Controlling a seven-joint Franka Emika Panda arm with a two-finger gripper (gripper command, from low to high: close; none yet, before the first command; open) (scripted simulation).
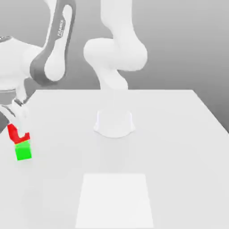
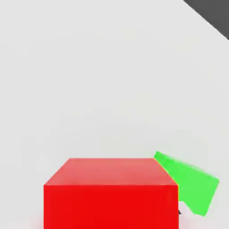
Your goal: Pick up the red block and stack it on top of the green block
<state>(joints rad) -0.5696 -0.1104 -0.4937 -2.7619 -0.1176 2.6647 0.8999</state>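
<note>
- The white table [image 1: 179, 134] carries the arm at the exterior view's left edge; its gripper [image 1: 17, 127] is clamped narrow on the red block [image 1: 17, 134].
- The red block sits tilted, held above the green block [image 1: 23, 151]; lifting looks done, while squaring and release remain.
- The hand view shows the green block offset beside the red; the exterior view shows them not yet stacked.

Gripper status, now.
Gripper: shut on the red block, carried just above the green block.
</note>
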